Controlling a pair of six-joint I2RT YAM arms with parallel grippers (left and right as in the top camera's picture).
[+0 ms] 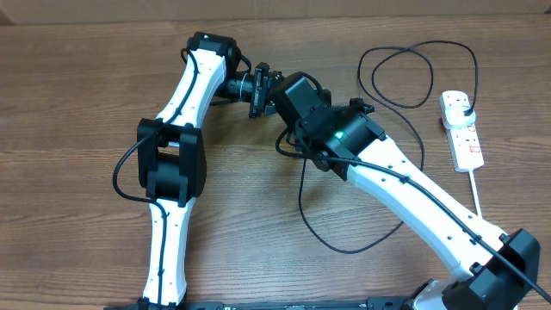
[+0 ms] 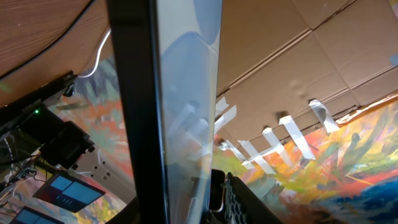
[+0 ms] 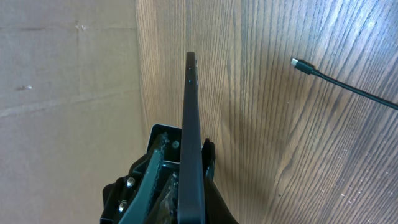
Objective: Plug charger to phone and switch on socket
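Note:
The phone (image 2: 134,112) is held edge-on above the table between both grippers, its dark frame and glossy face filling the left wrist view. It also shows edge-on in the right wrist view (image 3: 191,106). In the overhead view the two grippers hide it. My right gripper (image 1: 277,90) (image 3: 185,146) is shut on it, and my left gripper is part open on the opposite side. The charger cable (image 1: 344,248) loops loosely over the table. Its connector tip (image 3: 297,62) lies free on the wood. Its white plug (image 1: 465,108) sits in the white socket strip (image 1: 462,138) at the far right.
The wooden table (image 1: 86,103) carries the cable's big loops to the right of the arms. The strip's white cord (image 1: 476,194) runs toward the front right. A cardboard wall (image 3: 68,62) stands behind the table.

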